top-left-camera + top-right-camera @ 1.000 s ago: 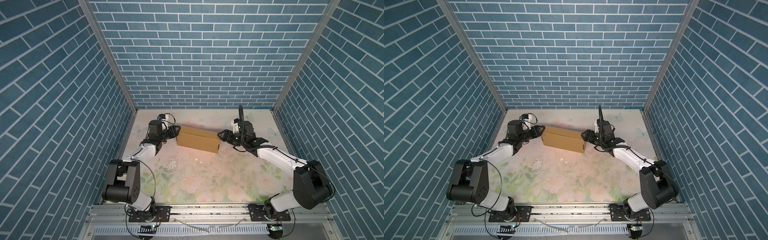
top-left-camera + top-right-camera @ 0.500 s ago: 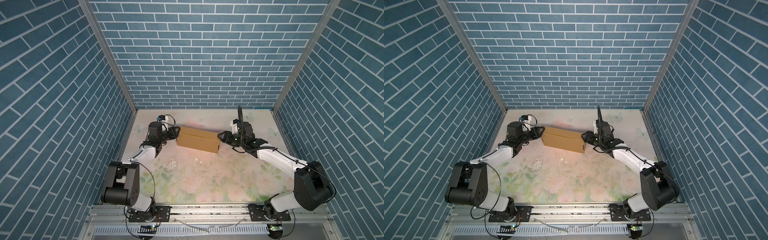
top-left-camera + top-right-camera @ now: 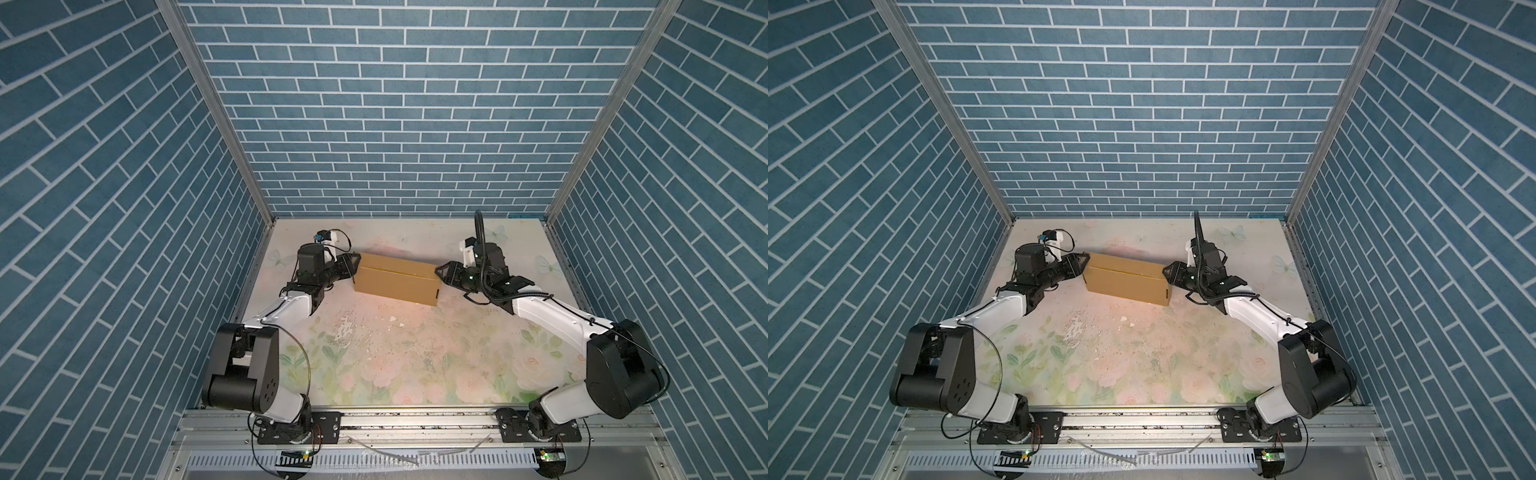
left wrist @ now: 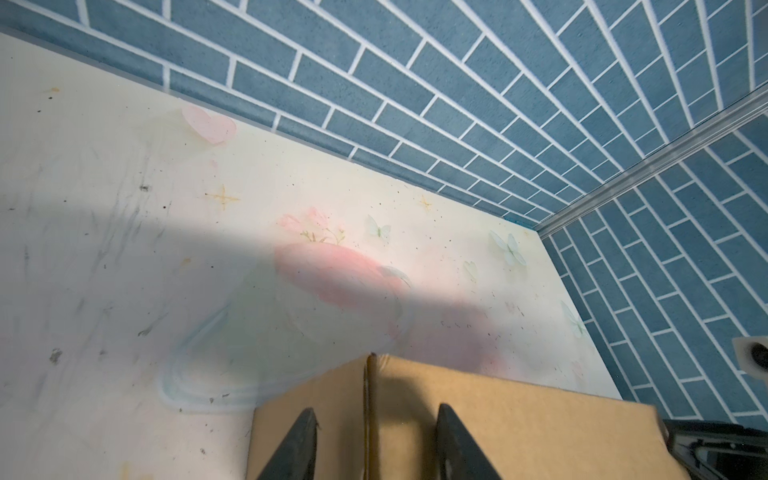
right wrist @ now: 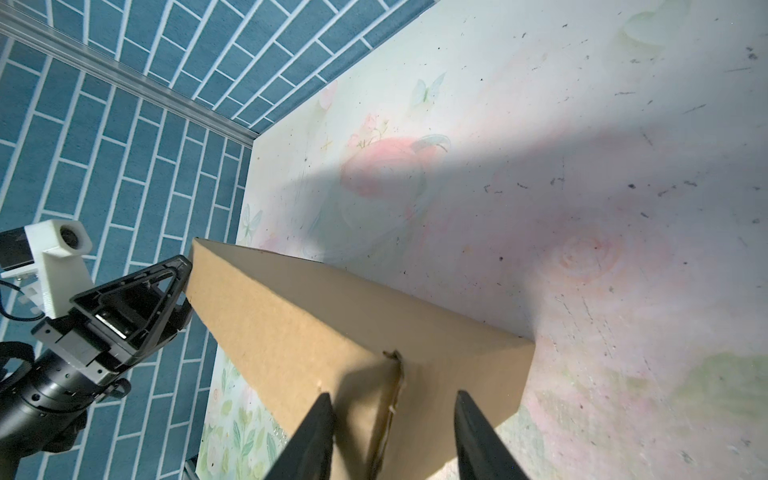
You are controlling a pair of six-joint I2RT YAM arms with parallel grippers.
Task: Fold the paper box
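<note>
paper box [image 3: 395, 282]: plain brown card; no print, label or number on the faces shown.
table [image 3: 415, 365]: printed flowers and butterflies only, no lettering.
walls [image 3: 395, 104]: blue brick pattern, no signs.
small boards at the front rail [image 3: 550, 471]: a green light shows; there may be markings on them, but they are too small to read.
readable text overall: none.

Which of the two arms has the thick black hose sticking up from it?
The right arm: the black hose rises above its wrist. The left arm shows only thin wires.
</note>
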